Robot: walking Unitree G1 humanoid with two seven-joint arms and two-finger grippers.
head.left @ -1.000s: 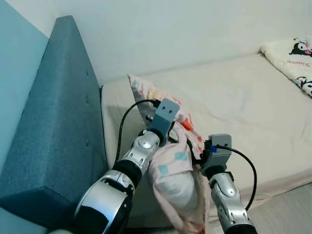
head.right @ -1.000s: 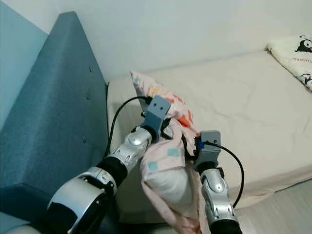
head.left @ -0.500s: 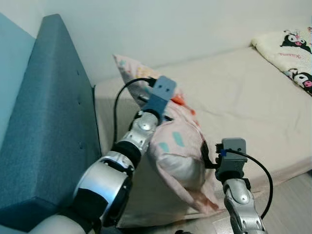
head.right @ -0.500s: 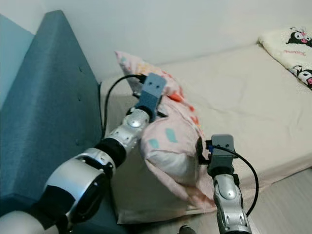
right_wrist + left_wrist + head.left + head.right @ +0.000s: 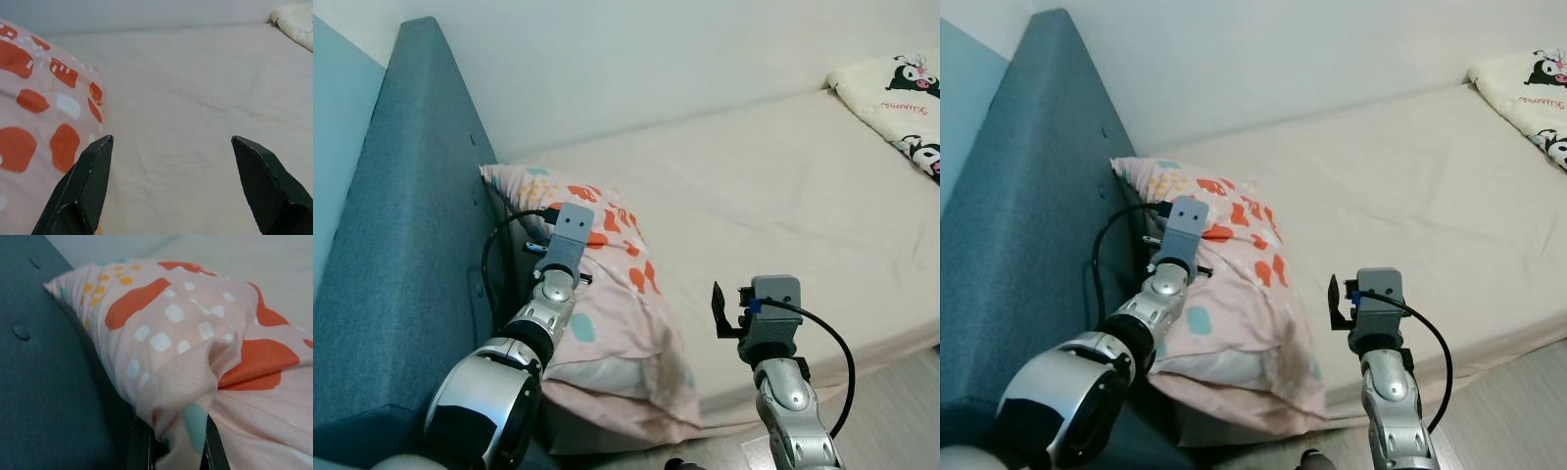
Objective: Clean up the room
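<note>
A pink pillow with orange and teal patches lies at the head of the cream bed. One corner leans against the blue headboard. My left gripper is shut on a bunched fold of the pillow's cover, on the side near the headboard. Its fingers are mostly buried in the cloth. My right gripper stands open above the mattress, just beside the pillow's edge, with nothing between its fingers.
A white blanket with black cartoon figures lies at the far right end of the bed. The white wall runs behind the bed. A strip of pale floor shows past the mattress's front edge at lower right.
The pillow, held up in the air by both grippers a second ago, now lies flat against the headboard. My right gripper has let go and drawn back, open. The camera has shifted.
</note>
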